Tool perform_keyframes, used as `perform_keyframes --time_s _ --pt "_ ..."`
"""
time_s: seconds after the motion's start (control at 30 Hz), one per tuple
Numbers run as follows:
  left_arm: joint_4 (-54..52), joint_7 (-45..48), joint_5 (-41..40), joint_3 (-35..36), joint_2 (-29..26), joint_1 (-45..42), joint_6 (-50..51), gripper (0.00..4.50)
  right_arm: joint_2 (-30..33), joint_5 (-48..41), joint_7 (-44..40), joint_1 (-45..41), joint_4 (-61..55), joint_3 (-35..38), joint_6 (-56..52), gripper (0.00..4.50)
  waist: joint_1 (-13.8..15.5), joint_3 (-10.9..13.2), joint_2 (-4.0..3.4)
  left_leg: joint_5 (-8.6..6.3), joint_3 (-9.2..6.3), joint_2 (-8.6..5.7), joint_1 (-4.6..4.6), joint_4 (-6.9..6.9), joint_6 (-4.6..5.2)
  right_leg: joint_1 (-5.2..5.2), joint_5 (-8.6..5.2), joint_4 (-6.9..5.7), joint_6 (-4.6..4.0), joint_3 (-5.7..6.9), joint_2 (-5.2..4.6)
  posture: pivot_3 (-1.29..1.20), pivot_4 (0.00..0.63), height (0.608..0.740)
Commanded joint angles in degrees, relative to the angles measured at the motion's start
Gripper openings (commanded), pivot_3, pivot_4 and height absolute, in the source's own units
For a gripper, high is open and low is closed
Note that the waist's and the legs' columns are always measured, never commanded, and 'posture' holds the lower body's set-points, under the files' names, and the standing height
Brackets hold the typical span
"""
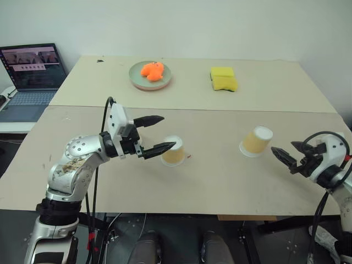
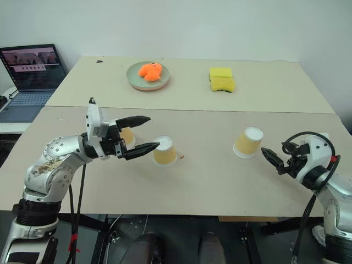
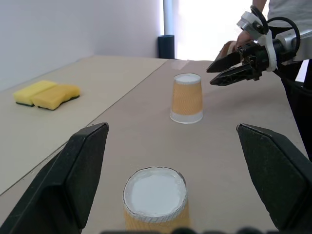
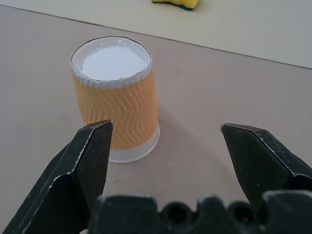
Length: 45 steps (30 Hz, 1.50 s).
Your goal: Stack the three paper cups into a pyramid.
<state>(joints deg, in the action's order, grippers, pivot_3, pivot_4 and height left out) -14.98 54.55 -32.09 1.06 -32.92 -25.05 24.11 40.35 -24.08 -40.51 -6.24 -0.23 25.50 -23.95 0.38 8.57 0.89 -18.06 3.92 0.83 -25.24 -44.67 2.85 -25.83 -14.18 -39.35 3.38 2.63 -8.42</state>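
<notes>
Three paper cups stand upside down and apart on the counter (image 1: 220,181), none stacked yet: a middle cup (image 1: 173,150), a right cup (image 1: 256,141) and a left cup (image 2: 127,136) half hidden behind our left claw (image 1: 160,133). That claw, fingers spread and empty, points across to the right, with the middle cup at about 4 o'clock from its tips and just beyond them. Our right claw (image 1: 286,151) is also spread and empty, its nearest cup upside down at 10 o'clock, so each arm seems closest to its own cup
</notes>
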Motion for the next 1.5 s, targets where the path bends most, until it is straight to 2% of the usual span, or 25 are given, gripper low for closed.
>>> perform_keyframes --time_s 0.03,0.67,1.03,1.2,1.23,1.4,1.5 --pt "-1.08 -0.3 -0.31 -0.2 0.98 -0.28 -0.67 4.5 0.73 0.39 -0.45 -2.4 1.11 -0.61 2.23 4.17 0.0 0.0 0.0 0.0 0.0 0.0 0.0 0.0 0.0 0.0 0.0 0.0 0.0 0.0 0.0 0.0 0.15 0.673" --pt "-1.7 -4.72 -0.34 0.55 3.38 1.79 0.11 4.5 -0.66 -0.4 -2.67 -10.14 3.8 -6.79 1.65 4.17 0.1 0.0 0.0 0.02 0.01 0.0 0.0 -0.03 -0.04 0.0 0.01 -0.02 0.01 -0.01 -0.01 0.0 0.15 0.673" --pt "-2.29 -7.29 -0.7 2.16 3.3 3.57 0.55 4.5 -3.24 2.57 -4.02 -17.69 13.26 -11.63 6.16 4.17 -0.18 0.0 -0.01 0.07 0.02 0.0 0.0 -0.04 -0.13 -0.01 0.01 -0.03 0.01 -0.01 -0.02 0.0 0.15 0.673" --pt "-3.2 -8.25 -0.53 3.44 2.66 6.76 0.41 4.5 -4.31 2.34 -4.69 -19.39 14.95 -11.66 8.05 2.94 -0.36 0.0 -0.01 0.15 0.03 0.0 -0.01 -0.04 -0.26 -0.02 0.01 -0.03 0.01 -0.02 -0.02 0.0 0.15 0.673" --pt "-3.39 -8.55 -0.42 3.69 2.57 7.52 0.41 4.5 -4.44 2.73 -4.32 -19.63 15.19 -11.91 8.3 2.55 -0.39 0.0 -0.01 0.15 0.03 0.01 -0.01 -0.04 -0.26 -0.02 0.01 -0.03 0.01 -0.02 -0.02 0.0 0.15 0.673" --pt "-3.97 -9.68 -0.36 5.02 2.12 10.81 0.58 4.5 -4.72 2.33 -4.64 -20.47 14.13 -12.61 7.61 2.47 -0.43 0.0 -0.01 0.15 0.03 0.02 -0.01 -0.04 -0.26 -0.03 0.01 -0.07 0.01 -0.02 -0.02 0.0 0.15 0.673" --pt "-4.56 -9.6 -0.35 6.27 1.1 13.7 0.81 4.5 -4.44 -0.93 -7.92 -20.32 9.61 -13.47 3.68 2.47 -0.54 0.01 -0.02 0.15 0.03 0.02 -0.01 -0.04 -0.26 -0.05 0.01 -0.08 0.01 -0.02 -0.02 0.0 0.15 0.673"
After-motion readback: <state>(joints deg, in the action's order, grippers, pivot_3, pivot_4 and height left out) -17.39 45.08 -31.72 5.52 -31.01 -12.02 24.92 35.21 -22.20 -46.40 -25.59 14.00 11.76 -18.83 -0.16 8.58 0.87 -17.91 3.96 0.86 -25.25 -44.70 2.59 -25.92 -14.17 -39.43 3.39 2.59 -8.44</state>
